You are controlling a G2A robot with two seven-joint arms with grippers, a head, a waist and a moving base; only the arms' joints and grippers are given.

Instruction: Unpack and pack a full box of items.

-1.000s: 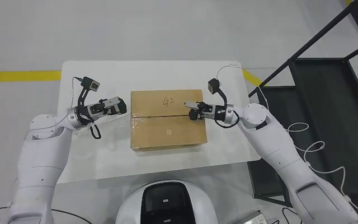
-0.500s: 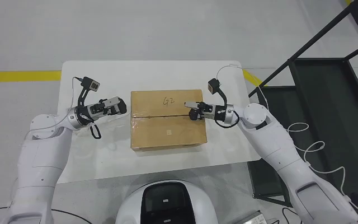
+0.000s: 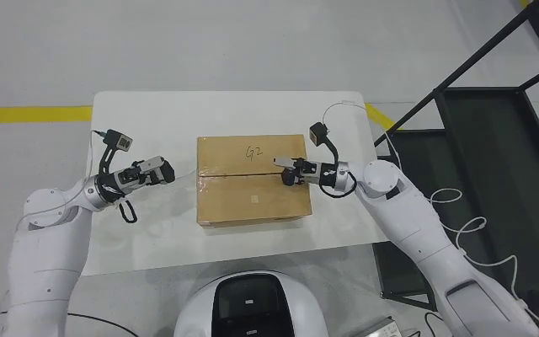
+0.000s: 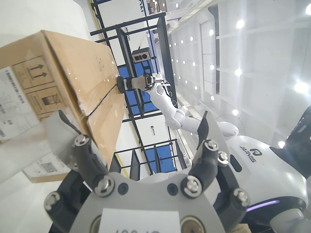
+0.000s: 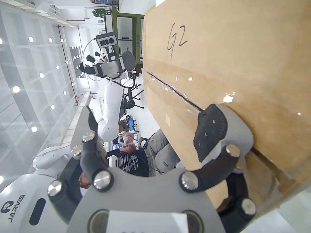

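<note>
Top view: I've got the box (image 3: 253, 179) centred on the table (image 3: 152, 236), flaps down. My left gripper (image 3: 170, 169) hangs off its nine o'clock, apart; my right gripper (image 3: 284, 167) sits over the three o'clock edge. Left wrist view: fingers (image 4: 206, 132) spread, holding nothing. Right wrist view: also spread, one pad (image 5: 210, 132) resting by the seam (image 5: 170, 88).

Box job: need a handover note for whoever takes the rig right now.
Left pincer: open, empty, off the left side of the box, not touching.
Right pincer: open, empty, at the right end of the top seam.
The box sits mid-way on the table, flaps shut, clear tape on the seam.
Done: nothing unpacked yet.
Left: open the flaps, unpack, repack.
</note>
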